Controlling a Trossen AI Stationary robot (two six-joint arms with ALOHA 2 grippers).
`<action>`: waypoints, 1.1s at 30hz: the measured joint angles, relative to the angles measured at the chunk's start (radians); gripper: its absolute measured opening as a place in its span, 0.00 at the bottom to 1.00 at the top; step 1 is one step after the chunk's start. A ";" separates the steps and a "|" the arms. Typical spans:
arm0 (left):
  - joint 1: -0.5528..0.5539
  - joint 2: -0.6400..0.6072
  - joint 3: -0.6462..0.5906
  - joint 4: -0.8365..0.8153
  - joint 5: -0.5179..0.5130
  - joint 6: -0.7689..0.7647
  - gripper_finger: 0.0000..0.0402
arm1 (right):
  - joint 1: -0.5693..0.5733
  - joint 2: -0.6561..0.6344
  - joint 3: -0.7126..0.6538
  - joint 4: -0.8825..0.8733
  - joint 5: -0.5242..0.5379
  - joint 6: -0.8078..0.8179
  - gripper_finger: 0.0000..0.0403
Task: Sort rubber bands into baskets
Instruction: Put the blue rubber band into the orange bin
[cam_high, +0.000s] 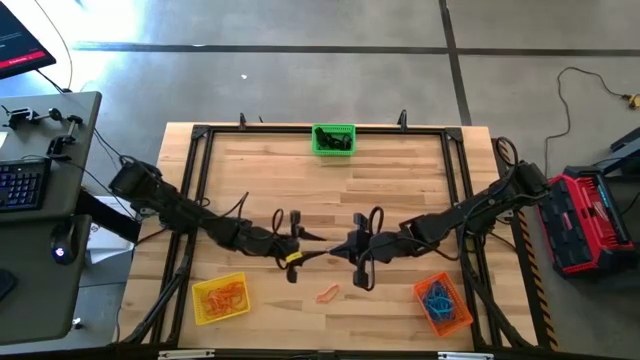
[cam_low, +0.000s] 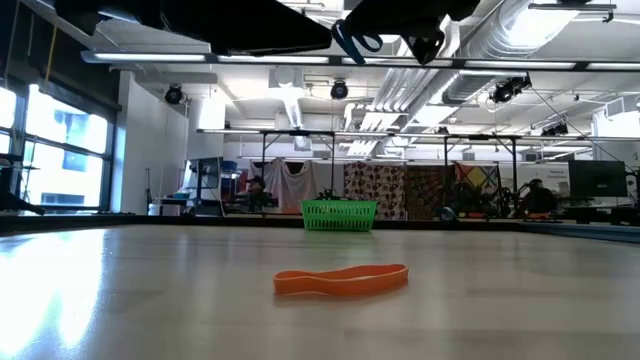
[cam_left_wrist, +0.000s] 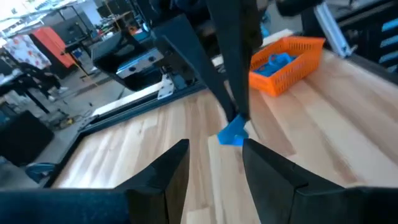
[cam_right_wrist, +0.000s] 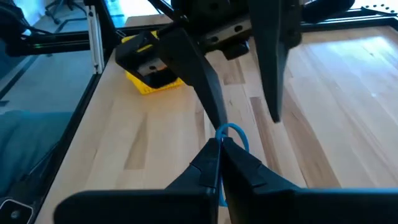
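Observation:
A blue rubber band (cam_right_wrist: 236, 132) hangs over the table's middle, with my right gripper (cam_right_wrist: 219, 144) shut on it. My left gripper (cam_left_wrist: 214, 147) faces it from the left, open, one finger on each side of the band (cam_left_wrist: 232, 135). In the low view the band (cam_low: 350, 40) shows high above the tabletop. An orange rubber band (cam_high: 327, 293) lies flat on the wood near the front. The green basket (cam_high: 333, 139) stands at the far edge, the yellow basket (cam_high: 220, 298) front left and the orange basket (cam_high: 442, 304) front right. My right gripper pinches the blue band between its two fingertips, and a small loop (cam_right_wrist: 239, 134) sticks out past them. The fingers slant down from the table's right side. The band is lifted clear of the table. My left gripper has one fingertip (cam_right_wrist: 214, 118) right at that loop; I cannot tell whether it touches.
A black metal frame (cam_high: 196, 170) runs round the wooden tabletop. The yellow basket holds orange bands, the orange basket blue ones, the green basket dark ones. A desk with a keyboard (cam_high: 22, 185) stands left of the table, and a red case (cam_high: 590, 215) lies on the floor to the right.

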 joint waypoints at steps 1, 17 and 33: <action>0.000 0.005 0.004 -0.003 -0.002 0.014 0.35 | 0.002 0.000 0.000 0.004 -0.001 0.000 0.00; -0.016 0.034 0.067 -0.011 0.086 0.110 0.29 | 0.007 0.000 0.000 0.024 -0.010 -0.007 0.00; -0.015 0.033 0.068 -0.040 0.074 0.139 0.01 | 0.007 0.001 -0.001 0.027 -0.013 0.003 0.00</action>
